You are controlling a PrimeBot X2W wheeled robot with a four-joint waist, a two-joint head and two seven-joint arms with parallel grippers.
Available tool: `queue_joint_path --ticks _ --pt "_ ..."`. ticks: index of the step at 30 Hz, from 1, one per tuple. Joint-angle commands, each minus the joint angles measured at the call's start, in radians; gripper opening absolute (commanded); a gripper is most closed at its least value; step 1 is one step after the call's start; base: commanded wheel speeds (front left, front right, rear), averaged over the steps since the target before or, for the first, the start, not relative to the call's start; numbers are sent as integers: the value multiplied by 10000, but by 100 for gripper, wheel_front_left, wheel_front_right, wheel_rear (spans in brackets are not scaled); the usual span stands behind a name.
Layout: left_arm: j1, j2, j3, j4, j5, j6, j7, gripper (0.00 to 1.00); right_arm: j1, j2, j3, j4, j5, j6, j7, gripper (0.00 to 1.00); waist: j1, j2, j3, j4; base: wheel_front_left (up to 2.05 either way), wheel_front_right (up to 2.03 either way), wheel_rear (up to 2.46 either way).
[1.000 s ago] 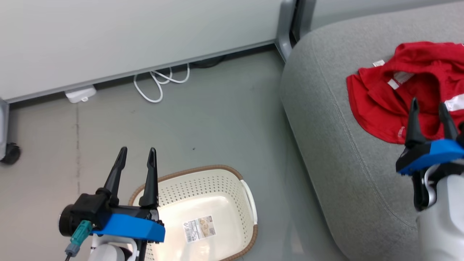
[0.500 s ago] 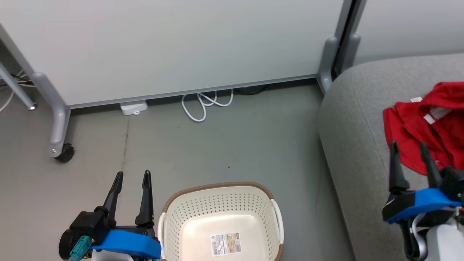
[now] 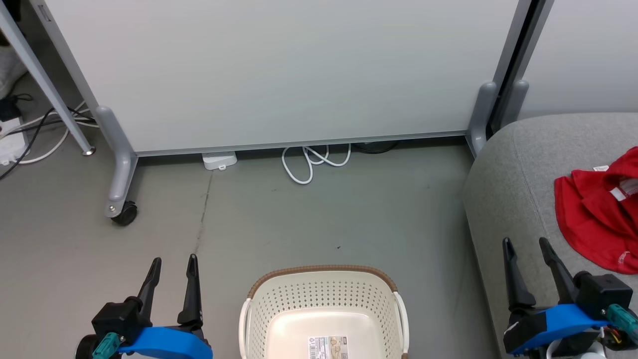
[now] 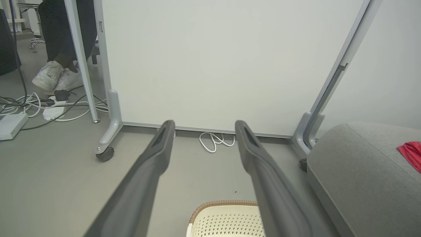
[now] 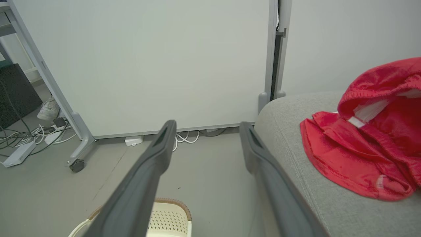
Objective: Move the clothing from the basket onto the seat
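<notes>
Nearest to me, my left gripper [image 3: 174, 258] hangs over the grey floor [image 3: 299, 224] at lower left, jaws spread wide with nothing between them. My right gripper [image 3: 525, 241] sits at lower right over the near left edge of the seat [image 3: 503, 199], jaws just as wide and also holding nothing.

Between the two grippers, on the floor, there's the basket [image 3: 324, 269]. I can see its pale bottom bare, with the label [image 3: 326, 346] showing. It's just right of the left jaws and well left of the right ones.

On to the clothing [image 3: 593, 219]: a crumpled red heap on the grey seat, a bit farther out than the right fingertips and off to their right, clear of them, not touching. From the right wrist view the clothing [image 5: 361, 148] lies right of the right-hand finger, with white trim showing in its folds.

Farther out, a white cable [image 3: 314, 162] loops on the floor at the foot of a pale partition panel [image 3: 299, 75], and its caster [image 3: 124, 214] stands far left. Past that, in the left wrist view, a person's white shoes [image 4: 56, 75].
</notes>
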Motion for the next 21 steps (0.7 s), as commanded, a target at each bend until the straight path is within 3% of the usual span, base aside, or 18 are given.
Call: queue_joint_path --ticks 1,21 --pt "-2 47 38 67 -35 -75 -46 100 223 0 28 -96 67 5 23 100 1 0 -56 61 0 0 0" --pt "-164 -29 182 470 -140 -88 -47 100 410 1 304 -404 241 5 170 100 1 0 4 -95 0 0 0"
